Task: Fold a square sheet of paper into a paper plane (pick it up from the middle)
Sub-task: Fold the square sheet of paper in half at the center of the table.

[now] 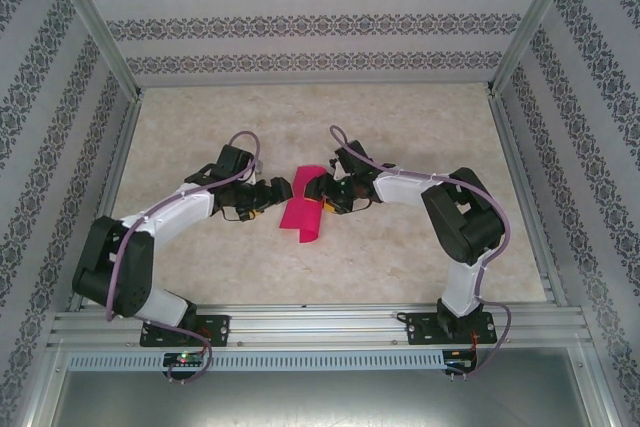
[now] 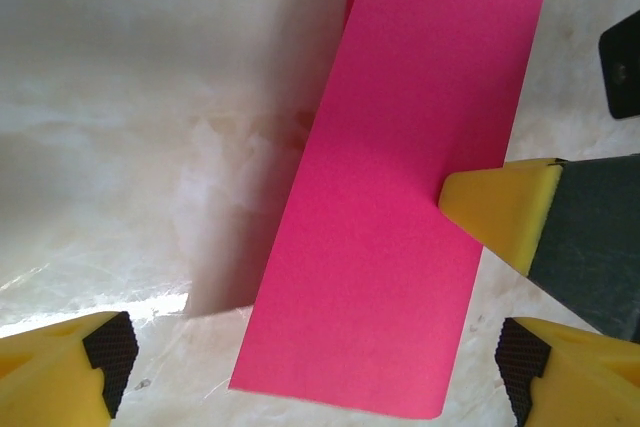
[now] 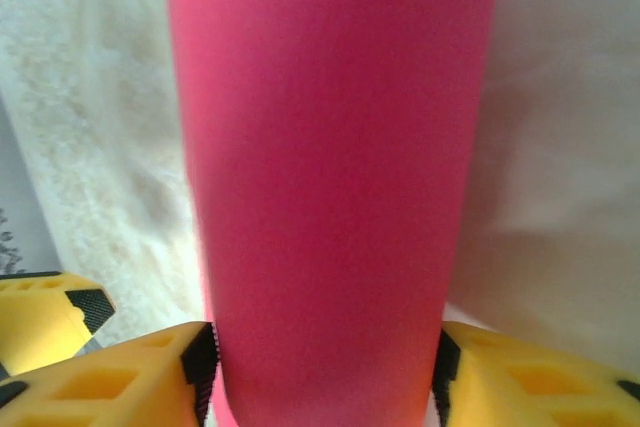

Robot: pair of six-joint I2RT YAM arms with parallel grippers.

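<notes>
Beige marbled desk (image 1: 400, 267), patterned walls (image 1: 300, 27) on three sides, alu rail (image 1: 300, 322) along the bottom. Pink paper sheet (image 1: 303, 212), folded to a strip, at frame centre, bare desk all round. Left tool (image 2: 315, 352) wide apart, just left of it. Right tool (image 3: 322, 362): paper between pads, can't tell if clamped.

square sheet of paper (image 1: 303, 215) | magenta, folded to a strip (plain) | mid-table

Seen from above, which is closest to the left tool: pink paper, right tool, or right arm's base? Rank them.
1. Pink paper, just beside it.
2. Right tool, across the paper.
3. Right arm's base, at the near edge.
</notes>
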